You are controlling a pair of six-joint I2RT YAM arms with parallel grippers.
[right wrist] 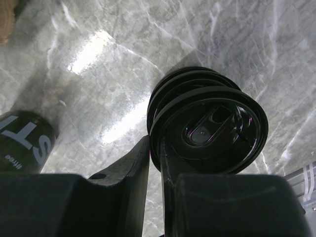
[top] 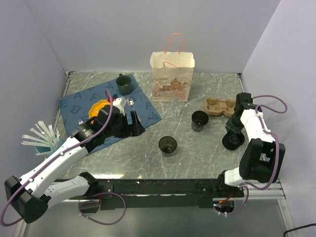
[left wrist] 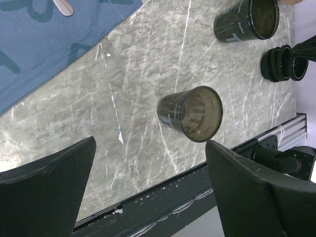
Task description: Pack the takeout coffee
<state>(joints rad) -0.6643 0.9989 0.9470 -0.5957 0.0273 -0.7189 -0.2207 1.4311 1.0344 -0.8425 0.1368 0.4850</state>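
Two dark takeout coffee cups stand open-topped and lidless on the marble table, one near the middle front (top: 168,145) (left wrist: 192,114) and one further back (top: 199,120) (left wrist: 247,20) (right wrist: 24,143). A stack of black lids (top: 233,140) (left wrist: 282,62) (right wrist: 210,128) lies at the right. My right gripper (top: 232,130) (right wrist: 155,148) is shut on the rim of the top lid. The brown pulp tray (top: 219,106) sits behind the lids, with nothing in it. My left gripper (top: 133,121) (left wrist: 150,148) hangs open over the blue cloth's edge, left of the front cup and holding nothing.
A paper bag with pink handles (top: 172,76) stands at the back centre. A blue cloth (top: 79,101) at the left carries a dark green mug (top: 124,84) and an orange item. White sticks in a holder (top: 42,138) stand at the far left. The black rail (left wrist: 197,197) runs along the front edge.
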